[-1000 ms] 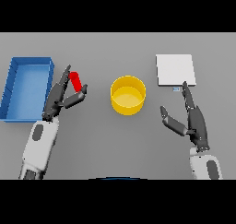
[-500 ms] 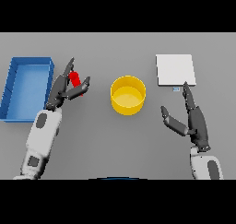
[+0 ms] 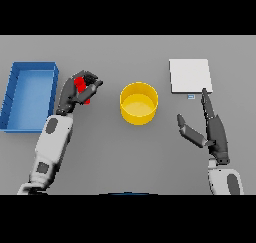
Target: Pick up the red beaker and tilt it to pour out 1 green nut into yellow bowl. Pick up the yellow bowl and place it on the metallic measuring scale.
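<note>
On the grey tabletop (image 3: 125, 157), beside the blue bin (image 3: 30, 94), we judge the pour is next: our left hand (image 3: 75, 93) grips the red beaker (image 3: 81, 85), to carry right over the yellow bowl (image 3: 139, 103); right hand (image 3: 210, 127) relaxed below the unlabelled scale (image 3: 190, 76).

No text, label or number can be read on anything in the head view.

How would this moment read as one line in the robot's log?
left hand: fingers shut on red beaker | right hand: open, idle | yellow bowl: on table | scale: bare
</note>
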`<control>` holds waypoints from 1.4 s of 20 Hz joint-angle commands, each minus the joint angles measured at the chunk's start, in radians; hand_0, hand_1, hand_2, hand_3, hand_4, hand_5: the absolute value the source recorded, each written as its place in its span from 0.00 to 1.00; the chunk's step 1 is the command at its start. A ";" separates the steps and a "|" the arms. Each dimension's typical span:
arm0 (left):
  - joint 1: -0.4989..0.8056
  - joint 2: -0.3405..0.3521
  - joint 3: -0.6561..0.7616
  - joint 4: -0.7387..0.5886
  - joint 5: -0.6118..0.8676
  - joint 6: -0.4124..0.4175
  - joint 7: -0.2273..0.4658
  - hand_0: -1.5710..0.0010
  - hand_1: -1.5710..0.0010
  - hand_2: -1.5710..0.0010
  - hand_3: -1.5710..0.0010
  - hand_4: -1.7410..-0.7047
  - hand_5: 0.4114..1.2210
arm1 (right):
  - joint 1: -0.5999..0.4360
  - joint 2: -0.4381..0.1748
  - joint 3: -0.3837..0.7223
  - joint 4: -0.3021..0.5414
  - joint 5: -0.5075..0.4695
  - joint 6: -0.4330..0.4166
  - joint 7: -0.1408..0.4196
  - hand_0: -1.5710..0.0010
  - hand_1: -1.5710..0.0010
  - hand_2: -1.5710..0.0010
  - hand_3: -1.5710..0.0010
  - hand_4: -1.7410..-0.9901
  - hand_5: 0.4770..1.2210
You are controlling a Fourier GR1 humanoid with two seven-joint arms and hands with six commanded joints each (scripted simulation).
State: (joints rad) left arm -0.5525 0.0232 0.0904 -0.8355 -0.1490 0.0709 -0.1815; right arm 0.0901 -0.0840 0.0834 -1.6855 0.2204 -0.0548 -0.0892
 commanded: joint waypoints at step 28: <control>-0.105 0.125 -0.353 -0.232 -0.257 0.003 0.333 0.00 0.00 0.00 0.00 0.01 0.87 | 0.006 0.005 0.023 -0.014 0.034 -0.003 0.016 1.00 1.00 1.00 1.00 0.65 0.27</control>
State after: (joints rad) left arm -0.6583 0.1477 -0.2624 -1.0679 -0.4043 0.0738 0.1527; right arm 0.0961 -0.0790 0.1066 -1.6991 0.2539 -0.0574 -0.0734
